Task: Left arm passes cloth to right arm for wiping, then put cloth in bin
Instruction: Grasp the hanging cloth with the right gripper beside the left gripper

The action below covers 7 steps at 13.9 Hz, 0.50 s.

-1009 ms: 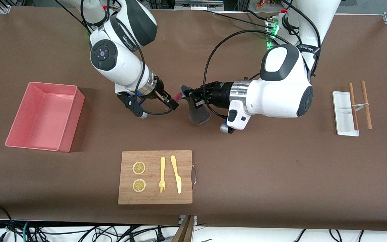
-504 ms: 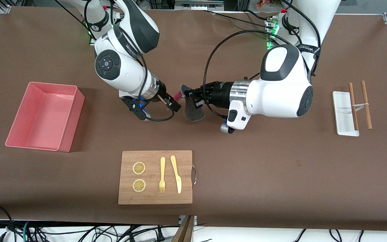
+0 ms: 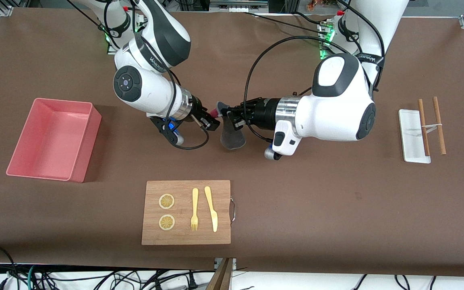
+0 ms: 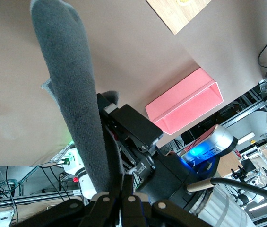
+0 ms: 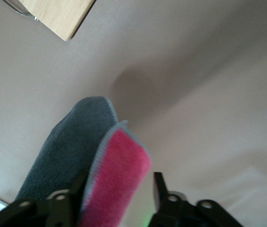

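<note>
Above the bare brown table top (image 3: 296, 193), farther from the front camera than the rectangular wooden cutting board (image 3: 186, 212), the small soft cloth (image 3: 230, 135) with one dark grey and one pink-red face hangs from the left gripper (image 3: 228, 114), whose fingers are clamped on its upper edge. The right gripper (image 3: 214, 120) has moved in since a second ago: its spread fingers now bracket the cloth's pink-red corner without pinching it. The hanging grey flap is about as wide as before. The pink rectangular plastic bin (image 3: 54, 139) sits unchanged toward the right arm's end of the table, well apart from the board.
</note>
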Each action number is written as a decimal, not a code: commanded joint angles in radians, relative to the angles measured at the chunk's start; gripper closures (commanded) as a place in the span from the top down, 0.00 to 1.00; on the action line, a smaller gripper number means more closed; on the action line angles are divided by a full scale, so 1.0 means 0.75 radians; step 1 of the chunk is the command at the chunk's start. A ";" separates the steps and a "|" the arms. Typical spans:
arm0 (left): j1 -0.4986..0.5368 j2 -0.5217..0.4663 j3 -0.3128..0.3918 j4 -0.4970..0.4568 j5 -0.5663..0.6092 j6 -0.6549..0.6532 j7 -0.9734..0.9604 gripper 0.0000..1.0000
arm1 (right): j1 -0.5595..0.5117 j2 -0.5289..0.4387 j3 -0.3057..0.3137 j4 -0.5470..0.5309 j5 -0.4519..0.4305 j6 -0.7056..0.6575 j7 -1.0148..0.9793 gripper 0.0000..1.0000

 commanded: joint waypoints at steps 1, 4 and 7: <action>-0.003 0.019 0.006 0.040 -0.035 -0.002 -0.018 0.00 | -0.001 0.021 -0.007 0.026 0.047 -0.008 -0.026 0.00; 0.001 0.019 0.006 0.040 -0.035 -0.002 -0.016 0.00 | -0.003 0.021 -0.007 0.026 0.047 -0.008 -0.028 0.00; 0.009 0.019 0.008 0.038 -0.033 -0.004 -0.012 0.04 | -0.005 0.023 -0.007 0.028 0.045 -0.008 -0.030 0.00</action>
